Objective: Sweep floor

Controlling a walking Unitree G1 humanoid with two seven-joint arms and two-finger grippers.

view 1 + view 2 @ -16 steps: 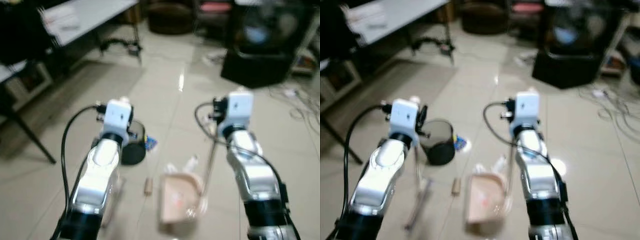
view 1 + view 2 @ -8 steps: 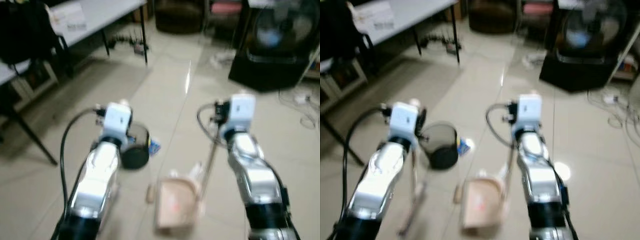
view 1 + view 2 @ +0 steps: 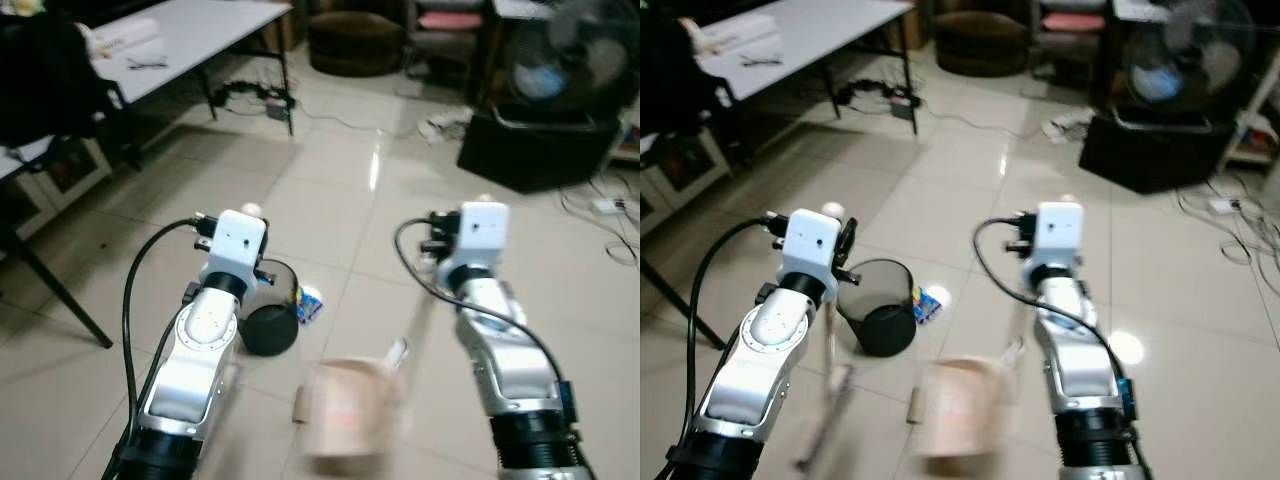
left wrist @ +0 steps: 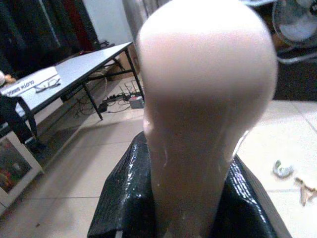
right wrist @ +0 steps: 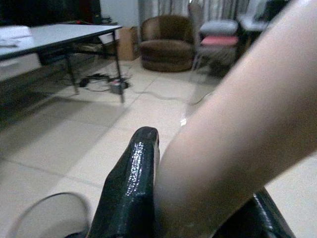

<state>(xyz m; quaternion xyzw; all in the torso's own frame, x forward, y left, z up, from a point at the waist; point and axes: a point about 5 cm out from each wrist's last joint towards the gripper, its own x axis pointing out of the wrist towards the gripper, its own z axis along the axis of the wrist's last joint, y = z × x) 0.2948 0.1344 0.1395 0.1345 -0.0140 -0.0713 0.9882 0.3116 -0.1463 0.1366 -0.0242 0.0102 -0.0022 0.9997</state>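
Up close, left claw (image 4: 185, 198) around pink broom handle (image 4: 203, 114).

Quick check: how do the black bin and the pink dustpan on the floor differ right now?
The black bin is dark, round and sharp in the picture; the pink dustpan is pale, flat and motion-blurred. The bin stands upright, untouched; the dustpan hangs on a handle held by the right gripper. Both sit between the arms.
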